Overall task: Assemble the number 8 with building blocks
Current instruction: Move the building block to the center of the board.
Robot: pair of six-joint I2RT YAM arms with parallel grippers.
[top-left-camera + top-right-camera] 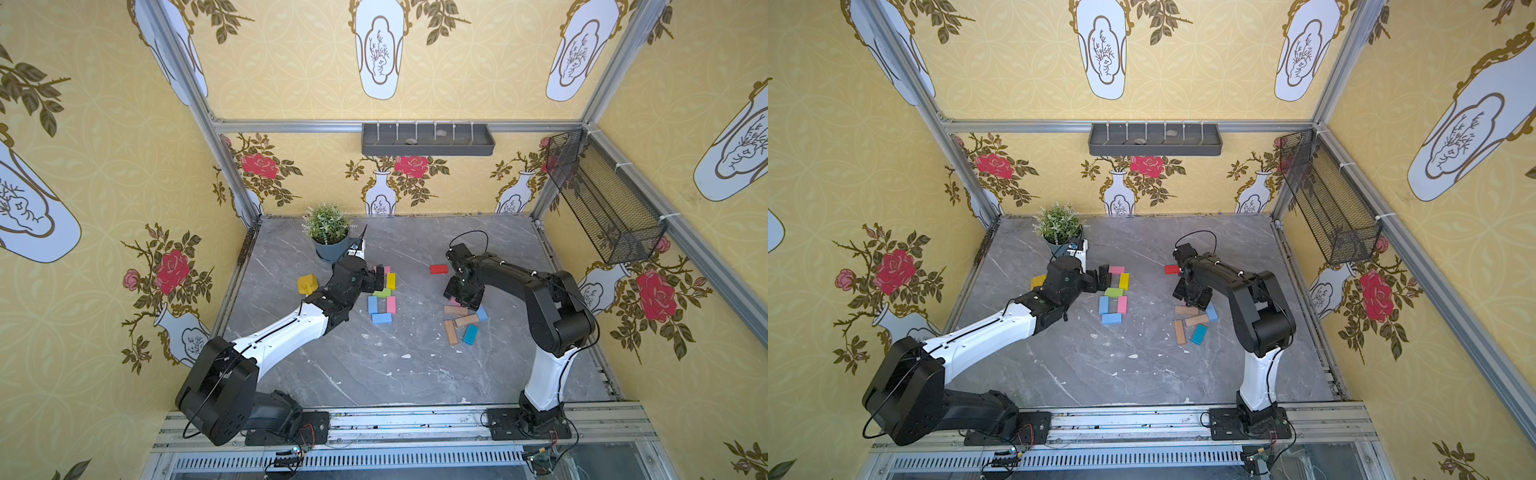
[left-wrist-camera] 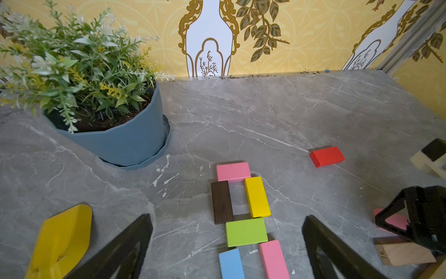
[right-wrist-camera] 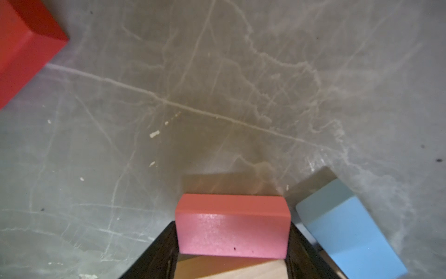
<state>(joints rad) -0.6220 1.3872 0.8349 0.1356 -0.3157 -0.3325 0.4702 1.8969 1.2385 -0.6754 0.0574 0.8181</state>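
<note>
On the grey marble tabletop (image 1: 374, 374), in the loose pile to the robot's right of the figure, the right gripper (image 3: 232, 225) pinches the spare pink block (image 3: 231, 210). In the right wrist view both black fingers sit flush against its opposite sides. The block rests just behind a tan wood block (image 3: 229, 268), and a light blue block (image 3: 350, 229) lies just beside one finger.

The left gripper (image 2: 228, 218) hangs over the figure with its jaws spread wide, holding nothing. The eight looks closed already. The pink cap block (image 2: 233, 171), dark brown block (image 2: 222, 201) and yellow block (image 2: 257, 196) ring the far loop, and the green block (image 2: 246, 232) makes the crossbar. More blue and pink pieces form the near loop.

The step in hand appears to be lifting the pinched piece, and it wants a straight rise before any sideways travel. That way the tan piece beside it is not dragged along and the light blue neighbour is not knocked. The block should stay level in the grip.

The left arm sits above the figure, so it probably needs to clear off before the right arm carries anything across. I cannot judge where this piece belongs, because no gap shows. The red block (image 1: 439, 269) lies alone, well apart from both groups.
</note>
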